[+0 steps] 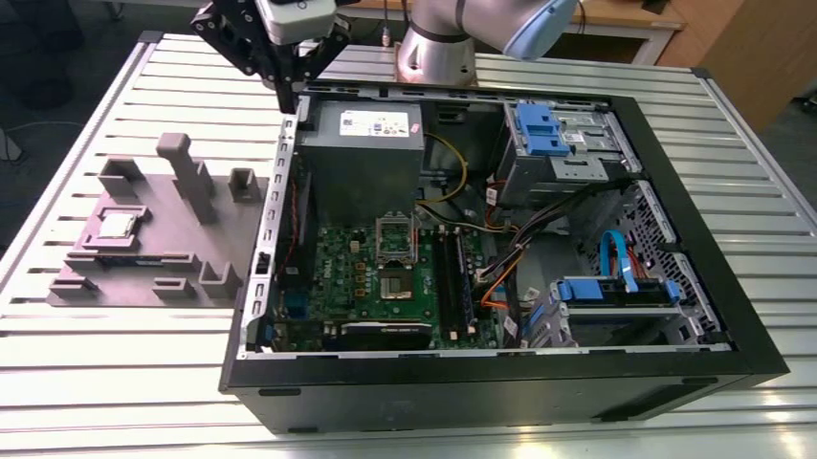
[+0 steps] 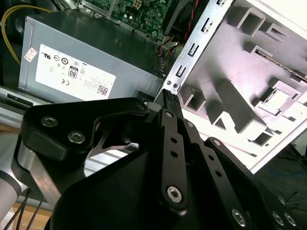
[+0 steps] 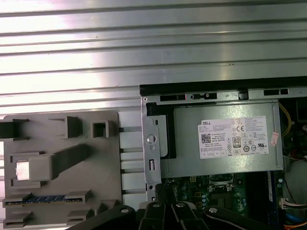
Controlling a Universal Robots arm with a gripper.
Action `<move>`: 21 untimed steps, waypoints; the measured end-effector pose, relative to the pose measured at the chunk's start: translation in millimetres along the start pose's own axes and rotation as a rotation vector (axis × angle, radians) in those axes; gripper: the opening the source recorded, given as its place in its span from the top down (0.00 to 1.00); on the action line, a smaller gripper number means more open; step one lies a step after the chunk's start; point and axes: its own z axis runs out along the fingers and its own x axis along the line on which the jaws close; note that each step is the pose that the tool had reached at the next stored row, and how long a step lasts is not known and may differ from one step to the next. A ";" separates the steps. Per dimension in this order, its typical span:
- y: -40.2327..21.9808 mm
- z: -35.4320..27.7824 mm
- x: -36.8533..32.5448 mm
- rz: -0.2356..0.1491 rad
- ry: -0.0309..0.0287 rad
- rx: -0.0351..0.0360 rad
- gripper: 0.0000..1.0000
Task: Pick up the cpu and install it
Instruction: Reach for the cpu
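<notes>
Over the corner of the open computer case [image 1: 511, 387] that lay toward the exterior view's left, by the arm's base [image 1: 434, 53], the gripper [image 1: 286, 91] hung point-down with its fingers drawn together and nothing between them, close above the case's metal edge and next to the grey power supply [image 1: 364, 143] inside it. Outside the case, just beside its wall on the exterior view's left, a grey-purple fixture [image 1: 147, 277] lay flat on the slatted metal table [image 1: 128, 373]. The cpu [image 1: 118, 225] sat in a square recess of that fixture, silver top up, well apart from the gripper; in the first wrist view it showed as a bright square [image 3: 22, 170] on the same fixture. Inside the case the green motherboard [image 1: 364, 287] lay beside the power supply, with its metal socket frame [image 1: 393, 251] near the board's middle, and blue drive brackets [image 1: 542, 129] sat toward the case's side on the exterior view's right
</notes>
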 end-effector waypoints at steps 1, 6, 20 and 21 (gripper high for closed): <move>0.0 0.1 0.4 0.000 0.0000 0.0000 0.90; -0.2 0.3 2.7 0.000 0.0001 0.0001 0.90; -0.7 1.1 9.1 0.000 0.0000 0.0000 0.90; -0.8 1.1 9.6 0.000 0.0000 0.0000 0.90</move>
